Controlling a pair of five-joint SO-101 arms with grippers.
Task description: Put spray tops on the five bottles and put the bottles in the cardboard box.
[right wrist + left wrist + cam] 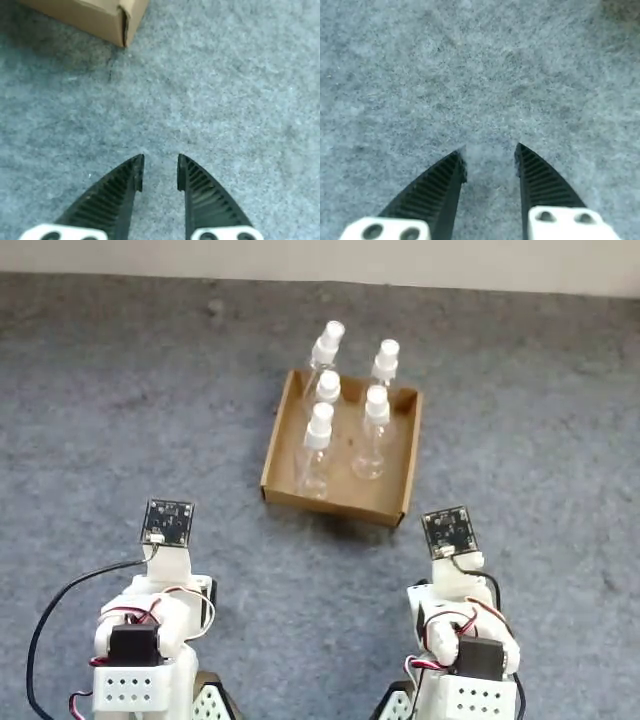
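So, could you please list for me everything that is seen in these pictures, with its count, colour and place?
bottles: five, clear, upright in the box
spray tops: five, white, one on each bottle
box: one, brown cardboard, middle of the table, ahead of both arms
table: one, grey felt-like cover, under everything
cable: one, black, beside the left arm
left arm: one, white and black, near edge of the table
right arm: one, white and black, near edge, beside the left arm
left pincer: one, black, open, over bare table
right pincer: one, black, open, over the table near a box corner
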